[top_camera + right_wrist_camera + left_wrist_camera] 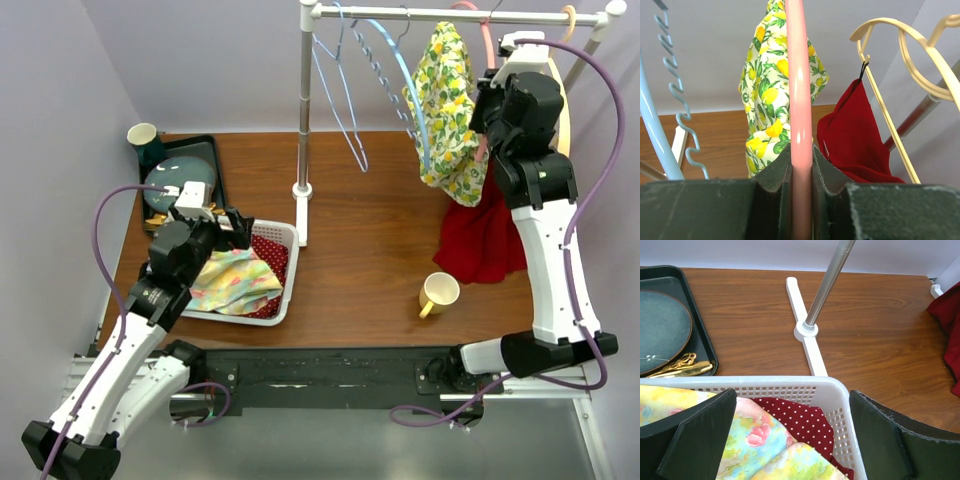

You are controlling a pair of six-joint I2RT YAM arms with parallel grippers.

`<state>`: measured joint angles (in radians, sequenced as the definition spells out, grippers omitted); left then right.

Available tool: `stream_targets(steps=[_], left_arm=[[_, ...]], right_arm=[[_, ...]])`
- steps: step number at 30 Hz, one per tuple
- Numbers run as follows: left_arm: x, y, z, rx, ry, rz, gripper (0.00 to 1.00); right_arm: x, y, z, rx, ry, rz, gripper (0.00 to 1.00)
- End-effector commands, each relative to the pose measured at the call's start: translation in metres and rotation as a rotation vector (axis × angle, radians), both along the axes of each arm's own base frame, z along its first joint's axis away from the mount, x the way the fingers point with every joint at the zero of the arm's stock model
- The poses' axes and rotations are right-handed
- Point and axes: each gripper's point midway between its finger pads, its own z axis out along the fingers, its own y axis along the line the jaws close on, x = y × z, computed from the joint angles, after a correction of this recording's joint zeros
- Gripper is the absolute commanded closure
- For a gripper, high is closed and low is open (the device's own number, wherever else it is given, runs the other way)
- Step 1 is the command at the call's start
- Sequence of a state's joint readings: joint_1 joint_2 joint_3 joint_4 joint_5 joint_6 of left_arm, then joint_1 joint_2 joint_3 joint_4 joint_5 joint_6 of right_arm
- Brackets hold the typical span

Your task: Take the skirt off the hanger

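A lemon-print skirt (448, 110) hangs from a pink hanger (487, 45) on the rack rail (400, 14). My right gripper (487, 112) is up at the rail, shut on the pink hanger (799, 75); in the right wrist view the fingers (801, 156) clamp the pink bar, with the skirt (771, 95) draped just beyond. My left gripper (240, 228) is open and empty, low over the white basket (291, 270); in the left wrist view its jaws (790, 435) stand wide apart above the basket's right end (790, 382).
The basket holds pastel floral and red dotted cloths. A red garment (485, 235) hangs on a cream hanger (890, 125) beside the skirt. Blue hangers (345, 110), the rack pole (306, 100), a yellow mug (438, 292), a tray (215, 150) with plate and a cup (143, 138).
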<state>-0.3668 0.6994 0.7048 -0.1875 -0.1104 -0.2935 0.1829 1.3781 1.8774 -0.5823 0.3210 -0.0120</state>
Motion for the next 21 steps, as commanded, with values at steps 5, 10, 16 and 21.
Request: stream_targets(steps=[5, 10, 16, 21], left_arm=[[0.001, -0.007, 0.01, -0.001, -0.045, -0.05, 0.0], [-0.001, -0.009, 0.011, -0.004, -0.05, -0.064, 0.0], [-0.001, -0.009, 0.012, 0.0, -0.054, -0.063, 0.0], [-0.002, -0.009, 0.014, 0.011, -0.061, -0.07, 0.0]], right_arm=[[-0.042, -0.006, 0.047, 0.081, -0.17, 0.002, 1.0], [-0.056, -0.008, 0.04, 0.095, -0.17, 0.002, 1.0], [-0.06, -0.005, 0.036, 0.094, -0.156, 0.018, 1.0], [-0.078, -0.003, 0.02, 0.159, -0.085, 0.026, 1.0]])
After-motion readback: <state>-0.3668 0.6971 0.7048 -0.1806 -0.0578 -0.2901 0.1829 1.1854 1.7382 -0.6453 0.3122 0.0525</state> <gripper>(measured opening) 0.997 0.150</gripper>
